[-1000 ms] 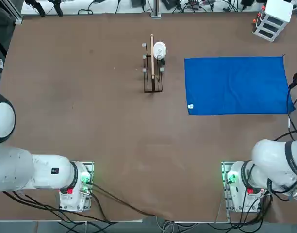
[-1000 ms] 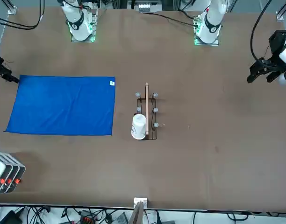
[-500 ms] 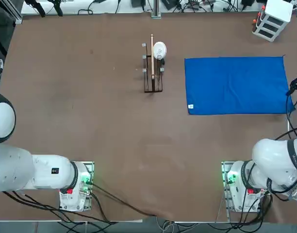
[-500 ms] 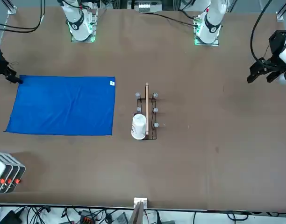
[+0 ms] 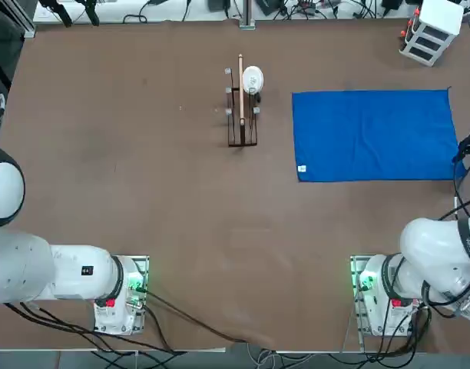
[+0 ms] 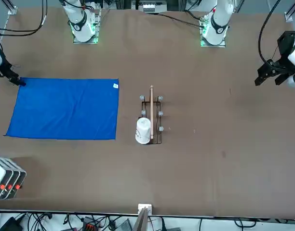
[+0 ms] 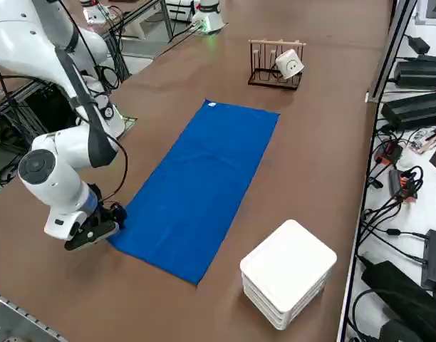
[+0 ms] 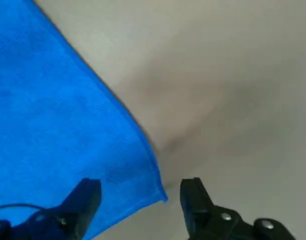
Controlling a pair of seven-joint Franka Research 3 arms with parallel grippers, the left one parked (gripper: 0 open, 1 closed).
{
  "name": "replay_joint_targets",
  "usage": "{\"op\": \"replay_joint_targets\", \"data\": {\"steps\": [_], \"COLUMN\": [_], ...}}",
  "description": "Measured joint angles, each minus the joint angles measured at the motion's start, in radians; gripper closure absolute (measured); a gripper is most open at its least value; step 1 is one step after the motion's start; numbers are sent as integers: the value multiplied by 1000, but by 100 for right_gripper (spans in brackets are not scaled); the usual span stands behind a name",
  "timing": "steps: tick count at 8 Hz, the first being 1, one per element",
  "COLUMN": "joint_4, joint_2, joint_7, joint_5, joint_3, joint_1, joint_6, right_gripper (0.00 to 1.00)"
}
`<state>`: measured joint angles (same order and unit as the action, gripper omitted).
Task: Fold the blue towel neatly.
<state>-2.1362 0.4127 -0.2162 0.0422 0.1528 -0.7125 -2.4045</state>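
gripper [image 8: 140,197] of the right arm has crept nearer the robot since a second ago, jaws parted astride the near right corner of the flat blue towel [image 5: 373,135] on the table [image 5: 143,169].

Glossy white rounded shells are covering the right arm [image 7: 61,171], with black cables trailing along it. Green lights are glowing at its base [image 5: 365,280]. The right gripper [image 8: 140,197] is showing two black fingers [image 8: 195,200] dotted with small silver screws.

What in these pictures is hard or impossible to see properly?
- Right gripper: cut off by the top view's right edge; the wrist view shows it open, straddling the blue towel corner.
- White tag: too small to read.
- Wooden rack: the white cup covers some pegs in the right side view.
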Motion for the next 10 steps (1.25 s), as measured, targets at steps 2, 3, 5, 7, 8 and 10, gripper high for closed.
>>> {"op": "replay_joint_targets", "data": {"steps": [2,3,5,7,8,10], "joint_4": [0,0,1,1,1,6], "joint_2": [14,16,16,16,16,16], "joint_7": [0,0,0,0,0,-9], "joint_5": [0,0,0,0,0,0], "joint_3": [-2,-3,-4,-4,-4,-4], "joint_1": [-1,-1,-2,-2,-3,-10], "joint_6": [-4,-5,-6,-6,-6,-6], "right_gripper": [8,15,41,58,82,93]}}
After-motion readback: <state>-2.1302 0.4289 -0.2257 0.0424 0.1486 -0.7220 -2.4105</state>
